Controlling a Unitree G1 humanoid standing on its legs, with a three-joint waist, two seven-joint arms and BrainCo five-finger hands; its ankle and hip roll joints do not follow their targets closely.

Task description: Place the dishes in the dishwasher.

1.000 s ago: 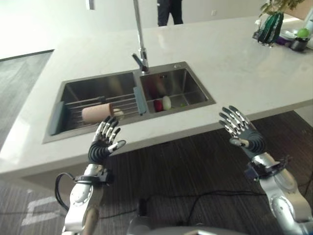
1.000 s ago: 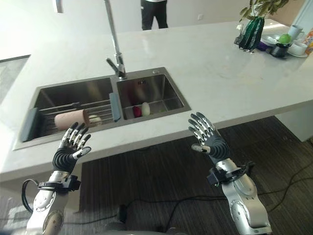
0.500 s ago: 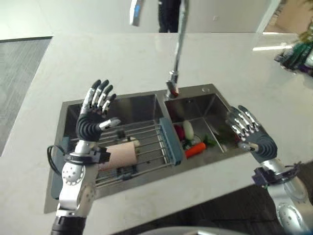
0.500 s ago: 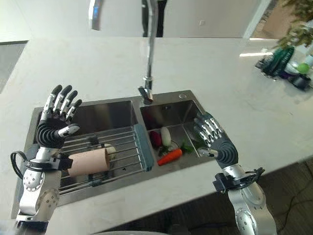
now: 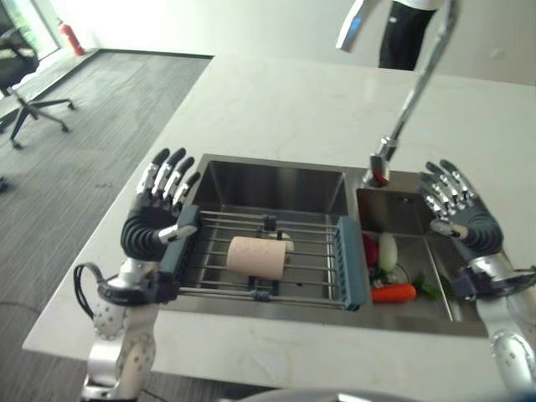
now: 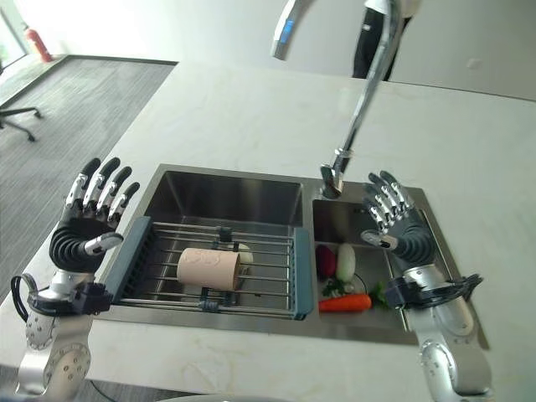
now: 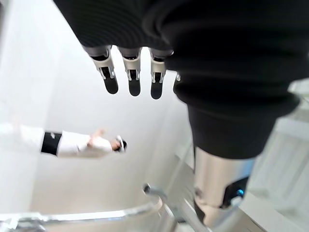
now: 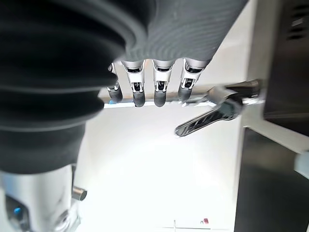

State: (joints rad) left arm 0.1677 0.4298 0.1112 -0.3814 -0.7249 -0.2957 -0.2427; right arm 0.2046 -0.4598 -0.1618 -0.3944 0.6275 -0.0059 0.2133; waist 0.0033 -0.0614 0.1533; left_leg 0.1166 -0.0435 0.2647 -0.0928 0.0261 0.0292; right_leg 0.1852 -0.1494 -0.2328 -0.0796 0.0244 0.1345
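**Both robot hands raised and spread over the double sink; nothing held**

Left robot hand (image 5: 155, 219): upright at about 9 o'clock of the scene, over the left rim of the sink (image 5: 276, 173); fingers straight and fanned, thumb out to the side; holds nothing; its own wrist view shows straight dark-tipped fingers (image 7: 130, 82) against a pale background.

Right robot hand (image 5: 459, 218): at about 3 o'clock, over the right-hand basin; fingers straight and spread, palm turned away from the camera; holds nothing; its wrist view shows the fingers (image 8: 161, 92) in a straight row with the tap beyond them.

Task item: a beige cup (image 5: 258, 256) lies on its side on the drying rack (image 5: 333, 251), which spans the left basin and has blue-grey end pieces; cup sits near the middle of the rack, between the two robot hands and apart from both; a small pale object just behind the cup at its 1 o'clock, identity unclear.

Right basin: a carrot (image 5: 394, 292), a white oval vegetable (image 5: 387, 249) and a dark red one (image 5: 370, 249) beside it, some green leaves at the carrot's 3 o'clock.

Tap (image 5: 409, 99): tall chrome, rises from the back edge between the basins at 12 o'clock.

Surroundings: white desk (image 5: 276, 100) all round the sink; a person (image 5: 407, 32) stands past its far edge at about 1 o'clock; an office chair (image 5: 25, 79) on the grey floor at 10 o'clock.
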